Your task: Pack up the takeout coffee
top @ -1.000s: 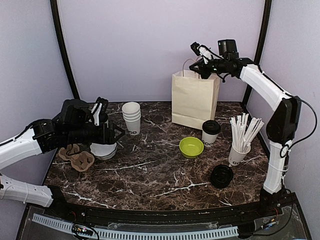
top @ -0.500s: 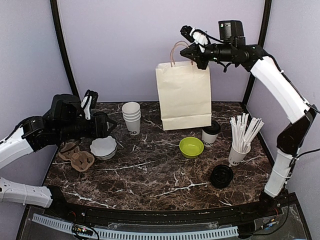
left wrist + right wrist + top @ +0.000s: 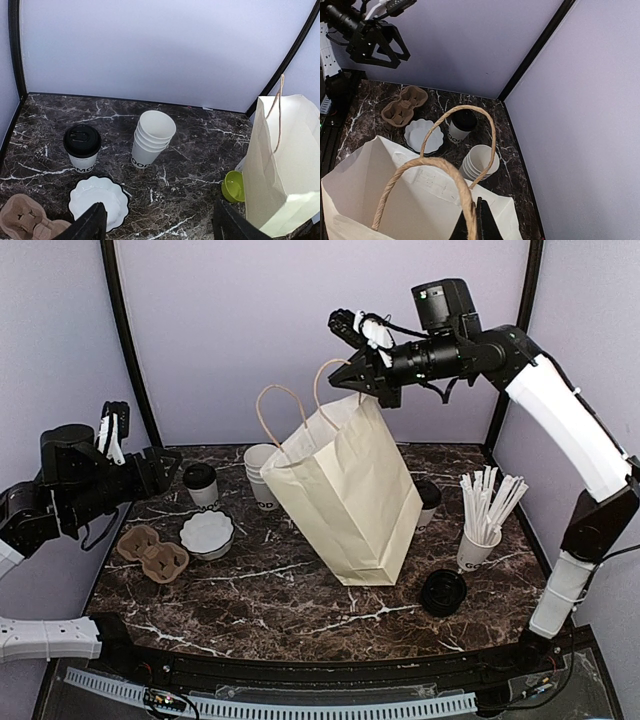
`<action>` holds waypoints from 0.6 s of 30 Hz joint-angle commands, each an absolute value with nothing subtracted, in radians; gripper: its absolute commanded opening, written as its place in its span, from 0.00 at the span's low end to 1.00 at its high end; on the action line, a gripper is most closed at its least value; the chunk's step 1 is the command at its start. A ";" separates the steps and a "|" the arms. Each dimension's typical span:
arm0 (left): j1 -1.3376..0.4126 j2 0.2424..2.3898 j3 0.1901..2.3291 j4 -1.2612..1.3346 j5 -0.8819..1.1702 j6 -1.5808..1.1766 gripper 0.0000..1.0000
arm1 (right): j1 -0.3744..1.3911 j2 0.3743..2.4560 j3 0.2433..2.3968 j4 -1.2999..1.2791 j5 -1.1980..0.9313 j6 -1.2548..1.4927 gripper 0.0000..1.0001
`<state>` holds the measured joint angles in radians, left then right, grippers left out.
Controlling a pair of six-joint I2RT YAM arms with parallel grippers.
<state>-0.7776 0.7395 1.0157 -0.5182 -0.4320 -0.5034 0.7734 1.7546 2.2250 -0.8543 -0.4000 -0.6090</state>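
Now the right gripper [image 3: 362,388], pinched shut on a handle of the paper bag [image 3: 345,495], has carried it from the counter's [image 3: 300,625] back edge toward the middle. The bag hung upright a moment ago and now leans, its base low near the centre; whether it touches cannot be told. The left gripper [image 3: 165,460] has pulled back over the left edge, its jaws spread wide and empty. That uncovers one lidded coffee cup [image 3: 201,484] standing near the back-left corner, just beside the cup stack [image 3: 262,472]. A second lidded cup [image 3: 428,496] peeks out behind the bag, toward the right edge.
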 commanded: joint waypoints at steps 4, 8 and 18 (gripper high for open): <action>-0.776 0.749 1.052 -0.575 -0.457 -0.485 0.75 | 0.854 1.796 2.238 -0.768 -0.339 -0.510 0.00; -0.775 0.743 1.052 -0.579 -0.461 -0.479 0.75 | 0.869 1.819 2.241 -0.716 -0.315 -0.428 0.00; -0.775 0.740 1.047 -0.580 -0.490 -0.451 0.76 | 0.891 1.830 2.084 -0.662 -0.507 -0.355 0.00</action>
<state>-0.7776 0.7506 1.0267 -0.5724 -0.4656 -0.4744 0.8680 1.8347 2.1769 -0.7292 -0.3973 -0.3996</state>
